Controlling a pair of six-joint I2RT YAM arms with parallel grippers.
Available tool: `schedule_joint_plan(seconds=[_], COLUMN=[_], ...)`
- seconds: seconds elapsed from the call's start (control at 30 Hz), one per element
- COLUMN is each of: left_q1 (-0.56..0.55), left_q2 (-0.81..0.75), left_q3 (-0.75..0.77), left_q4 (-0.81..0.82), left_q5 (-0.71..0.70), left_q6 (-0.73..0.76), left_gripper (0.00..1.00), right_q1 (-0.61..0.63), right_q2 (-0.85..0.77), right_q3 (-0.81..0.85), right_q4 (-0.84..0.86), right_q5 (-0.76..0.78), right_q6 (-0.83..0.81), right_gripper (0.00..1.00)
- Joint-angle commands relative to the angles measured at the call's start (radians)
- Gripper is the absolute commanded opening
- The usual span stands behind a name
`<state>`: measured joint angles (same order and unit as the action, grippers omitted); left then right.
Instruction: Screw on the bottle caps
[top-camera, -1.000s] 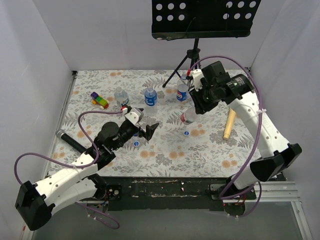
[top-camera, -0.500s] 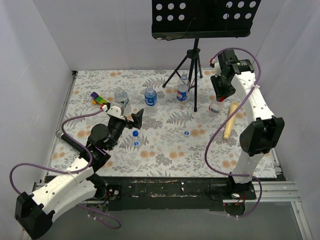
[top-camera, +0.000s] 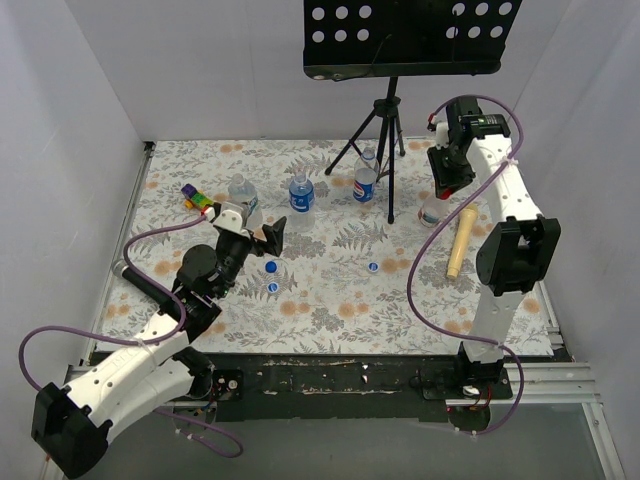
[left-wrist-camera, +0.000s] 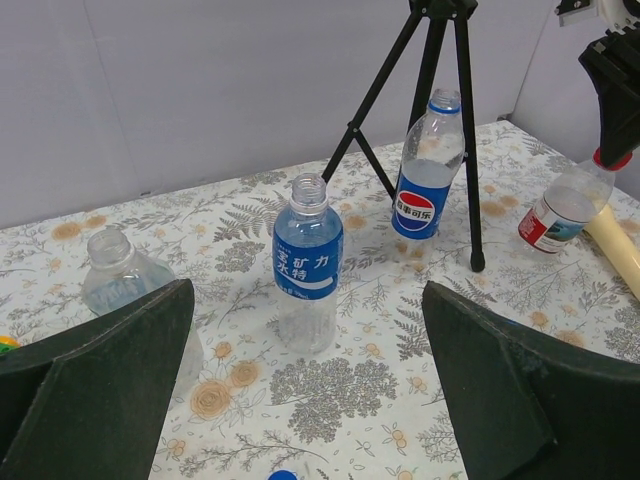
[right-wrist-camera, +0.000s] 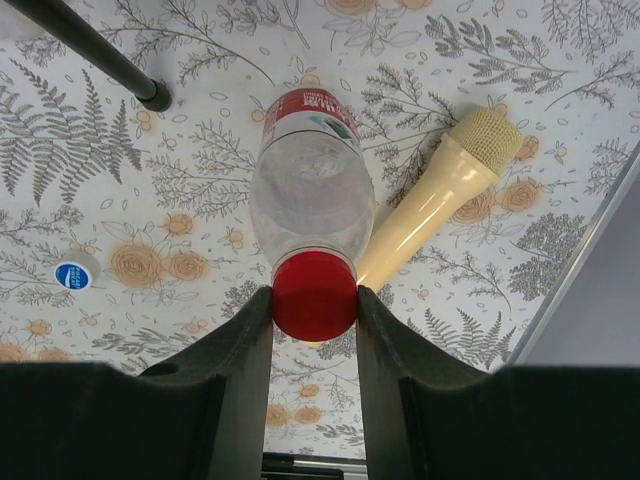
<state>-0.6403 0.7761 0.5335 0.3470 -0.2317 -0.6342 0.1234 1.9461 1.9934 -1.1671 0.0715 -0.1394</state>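
Capped bottle (right-wrist-camera: 312, 195) is shifted from mid-surface to right edge, beside stick (right-wrist-camera: 440, 205). Right gripper (right-wrist-camera: 315, 310): jaws clenched on red cap (right-wrist-camera: 314, 290). Left gripper (top-camera: 257, 232): jaws released, drawn back toward open bottles (left-wrist-camera: 307, 265), judged next.

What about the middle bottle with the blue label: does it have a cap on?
No, the middle bottle has an open neck with bare threads in the left wrist view.
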Motion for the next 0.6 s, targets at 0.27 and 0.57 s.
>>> schedule_joint_plan(seconds=[0.27, 0.57], left_q1=[0.016, 0.024], left_q2=[0.014, 0.025], left_q3=[0.006, 0.008], left_q4=[-0.009, -0.013], left_q5=[0.037, 0.048], left_q6=[0.001, -0.001], left_gripper=[0.98, 0.98], right_q1=[-0.001, 0.001], right_q2=[0.093, 0.094], right_q3=[0.076, 0.073], right_q4=[0.012, 0.033], right_q5=[0.001, 0.01], right_q6=[-0.016, -0.016], right_gripper=[0.37, 0.43])
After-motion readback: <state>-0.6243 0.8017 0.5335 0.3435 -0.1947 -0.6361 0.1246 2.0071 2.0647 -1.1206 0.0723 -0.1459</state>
